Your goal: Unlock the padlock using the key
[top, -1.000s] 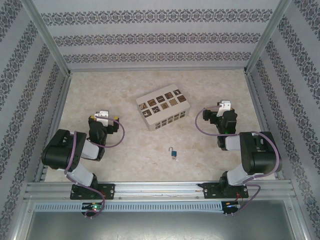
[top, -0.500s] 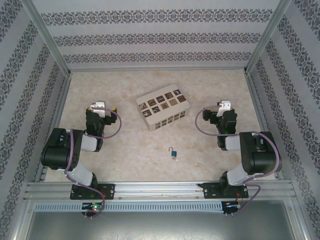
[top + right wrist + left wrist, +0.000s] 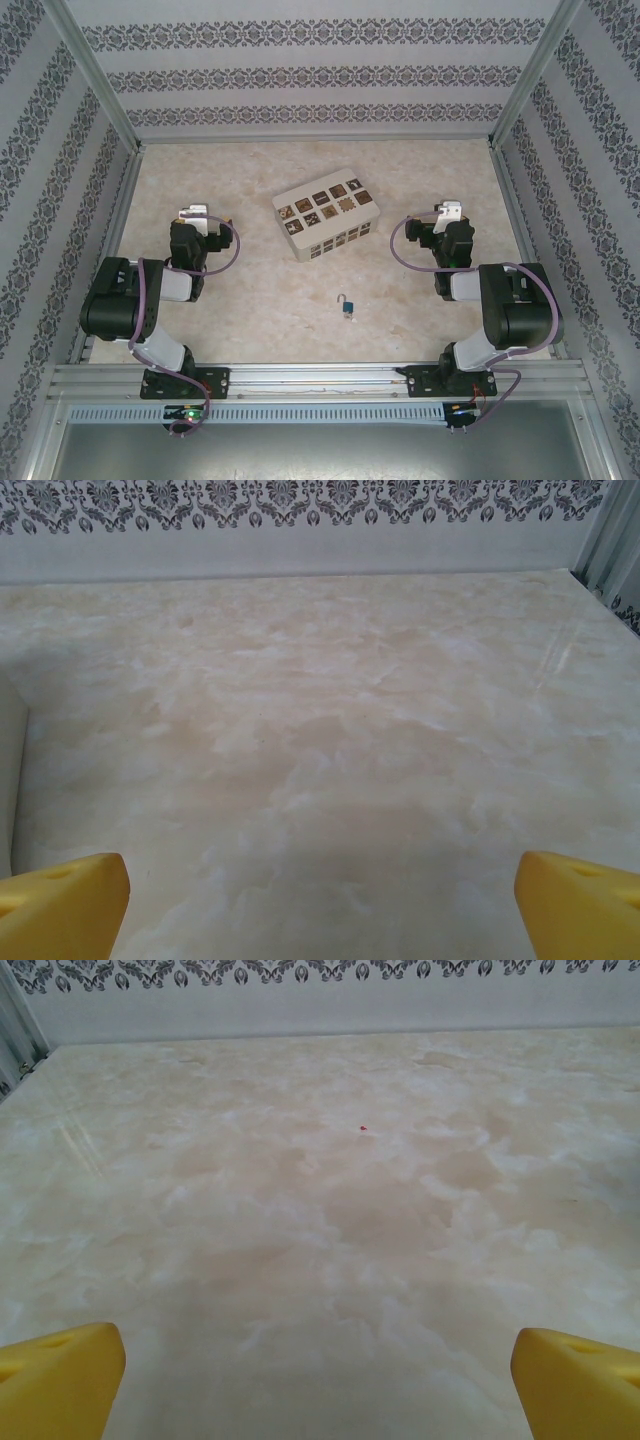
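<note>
We are looking at the padlock (image 3: 347,306), which is lying on the marbled table (image 3: 250,290) toward its near edge, between the two arms and apart from the white box (image 3: 328,222) behind it, with its thin shackle on the side toward the box. We are keeping the left gripper (image 3: 318,1385) low over bare table at the left, its yellow fingers (image 3: 60,1375) spread wide and well apart from the padlock. We are holding the right gripper (image 3: 320,905) the same way at the right, fingers spread wide and gripping nothing.
</note>
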Available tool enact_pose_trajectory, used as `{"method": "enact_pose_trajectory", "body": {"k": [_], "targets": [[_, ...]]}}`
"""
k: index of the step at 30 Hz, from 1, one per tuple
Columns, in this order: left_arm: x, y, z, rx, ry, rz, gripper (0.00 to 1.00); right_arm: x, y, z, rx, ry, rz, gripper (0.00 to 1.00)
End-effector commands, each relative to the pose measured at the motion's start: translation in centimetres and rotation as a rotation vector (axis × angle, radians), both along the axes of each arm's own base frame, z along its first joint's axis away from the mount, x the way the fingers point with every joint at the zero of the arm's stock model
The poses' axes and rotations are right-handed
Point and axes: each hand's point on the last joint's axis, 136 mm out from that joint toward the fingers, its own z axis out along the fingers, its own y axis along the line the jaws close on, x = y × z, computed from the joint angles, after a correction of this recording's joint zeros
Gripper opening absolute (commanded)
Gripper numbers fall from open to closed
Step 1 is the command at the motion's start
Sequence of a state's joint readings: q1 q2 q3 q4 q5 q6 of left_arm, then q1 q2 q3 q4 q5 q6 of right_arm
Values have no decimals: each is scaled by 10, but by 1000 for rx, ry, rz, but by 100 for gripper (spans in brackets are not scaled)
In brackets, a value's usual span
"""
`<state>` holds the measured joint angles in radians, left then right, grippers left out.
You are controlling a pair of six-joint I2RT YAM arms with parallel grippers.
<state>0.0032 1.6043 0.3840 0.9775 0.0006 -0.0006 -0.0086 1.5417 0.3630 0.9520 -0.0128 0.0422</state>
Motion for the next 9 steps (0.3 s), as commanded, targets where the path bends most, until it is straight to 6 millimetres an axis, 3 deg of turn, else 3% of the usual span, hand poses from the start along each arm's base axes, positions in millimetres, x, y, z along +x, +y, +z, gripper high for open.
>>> {"method": "enact_pose_trajectory", "body": {"k": [1, 9], "targets": [[-1, 1, -1, -15, 7, -3, 99, 3, 2, 8, -3, -18, -2, 98], [-2, 0, -1, -14, 8, -3, 99, 4, 1, 8, -5, -18, -2, 98]]}}
